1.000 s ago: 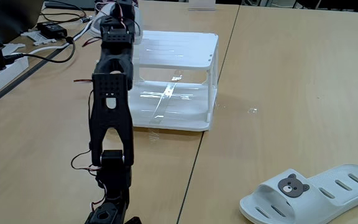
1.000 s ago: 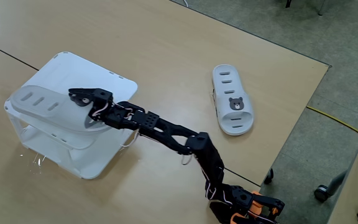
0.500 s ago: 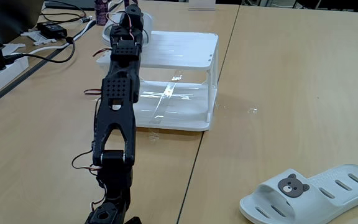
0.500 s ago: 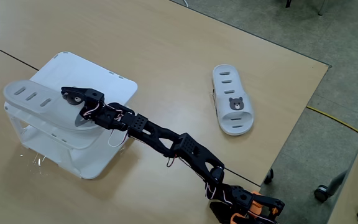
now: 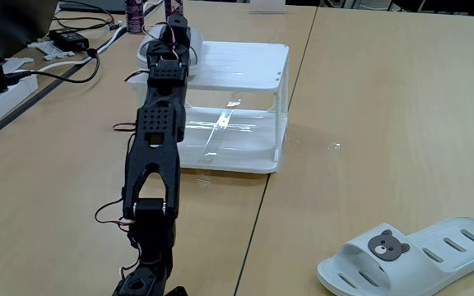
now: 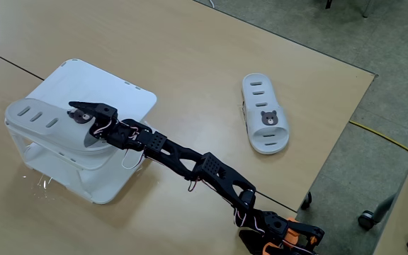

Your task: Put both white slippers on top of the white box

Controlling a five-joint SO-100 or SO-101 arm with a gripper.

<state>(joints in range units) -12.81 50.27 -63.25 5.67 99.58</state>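
Resting on the flat top of the white box (image 6: pixel 129 95), one white slipper (image 6: pixel 41 122) lies under the gripper (image 6: pixel 83 117), its slotted heel end reaching past the box's left edge in the high fixed view. The gripper sits over the slipper's strap, where the bear badge peeks out beside the black fingers; the jaws are opening to let go of the strap. In the low fixed view the gripper (image 5: pixel 174 33) is at the box's (image 5: pixel 245 66) far left corner, with the slipper (image 5: pixel 151 45) partly hidden behind it. Stretched out behind the gripper, the black arm (image 6: pixel 190 159) runs back to its base. Well apart from the gripper, the second slipper (image 6: pixel 264 113) lies on the wooden table (image 6: pixel 190 57), badge up.
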